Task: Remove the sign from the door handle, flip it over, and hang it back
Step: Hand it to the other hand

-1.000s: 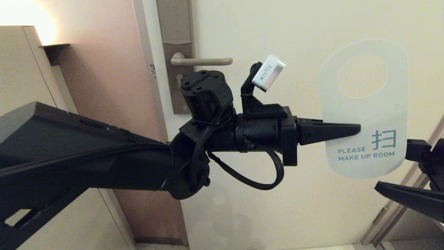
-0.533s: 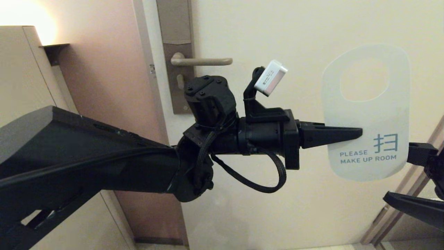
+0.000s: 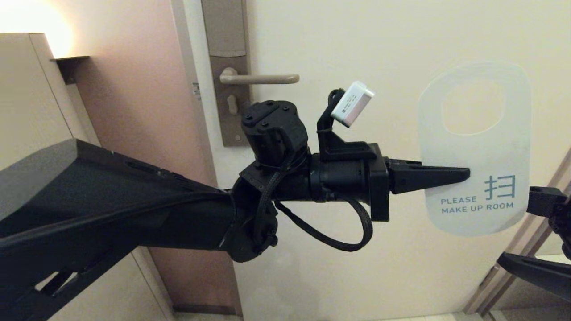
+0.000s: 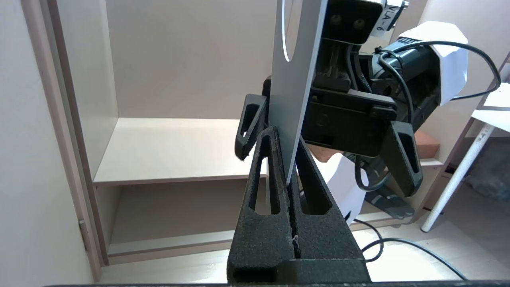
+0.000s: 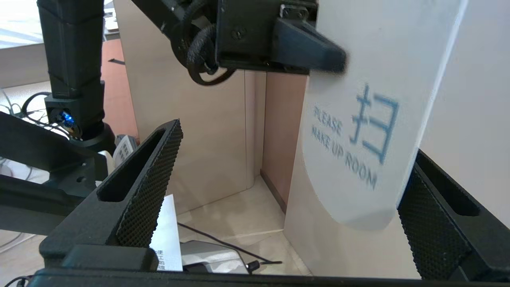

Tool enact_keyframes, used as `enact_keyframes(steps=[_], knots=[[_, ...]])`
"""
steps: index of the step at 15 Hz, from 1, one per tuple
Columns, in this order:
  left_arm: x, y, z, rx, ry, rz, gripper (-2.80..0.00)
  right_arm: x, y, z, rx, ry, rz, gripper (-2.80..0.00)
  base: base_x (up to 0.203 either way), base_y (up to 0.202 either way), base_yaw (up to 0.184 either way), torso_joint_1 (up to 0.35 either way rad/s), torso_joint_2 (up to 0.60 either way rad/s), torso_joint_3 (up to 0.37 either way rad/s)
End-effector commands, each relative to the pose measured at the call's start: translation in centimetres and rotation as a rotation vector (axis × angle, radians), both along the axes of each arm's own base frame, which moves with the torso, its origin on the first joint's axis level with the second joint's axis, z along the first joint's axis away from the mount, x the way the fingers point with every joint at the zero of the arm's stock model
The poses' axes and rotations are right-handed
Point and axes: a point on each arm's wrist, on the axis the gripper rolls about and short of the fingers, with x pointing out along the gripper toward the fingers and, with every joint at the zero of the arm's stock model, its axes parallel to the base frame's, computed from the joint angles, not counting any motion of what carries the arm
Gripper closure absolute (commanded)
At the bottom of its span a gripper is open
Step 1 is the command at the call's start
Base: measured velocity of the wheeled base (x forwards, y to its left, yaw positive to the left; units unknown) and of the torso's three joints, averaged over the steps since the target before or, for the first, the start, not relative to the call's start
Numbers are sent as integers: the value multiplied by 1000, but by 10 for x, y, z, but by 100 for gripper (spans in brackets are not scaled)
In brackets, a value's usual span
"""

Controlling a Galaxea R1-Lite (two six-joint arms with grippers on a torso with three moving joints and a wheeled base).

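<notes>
The sign hangs in the air in front of the door, upright, its white "PLEASE MAKE UP ROOM" face toward the head camera and its oval hole at the top. My left gripper is shut on the sign's left edge, level with the lettering; in the left wrist view the sign shows edge-on between the closed fingers. My right gripper stands open, and the sign's lower end hangs between its fingers, close to one pad. The door handle is bare, far to the left.
A tall brown backplate carries the handle on the cream door. A beige cabinet stands at the left beside the pink wall. A black cable and papers lie on the floor below.
My left gripper has carried the sign slightly down and to the right in the head view. The right gripper has also slipped lower and further right.
</notes>
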Motion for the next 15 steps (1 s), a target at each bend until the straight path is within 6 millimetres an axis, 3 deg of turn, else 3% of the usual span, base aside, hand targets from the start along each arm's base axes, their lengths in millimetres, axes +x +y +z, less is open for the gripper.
enact_keyframes(steps=[1,15], knots=[[1,-3,-4,-3,-1,-5,0,0,0,0,1,-2,6,-280,0,0,0,0,0,0],[-2,-7,-4,-27,-2,-13,0,1,8,-1,-2,7,60,-280,0,0,0,0,0,0]])
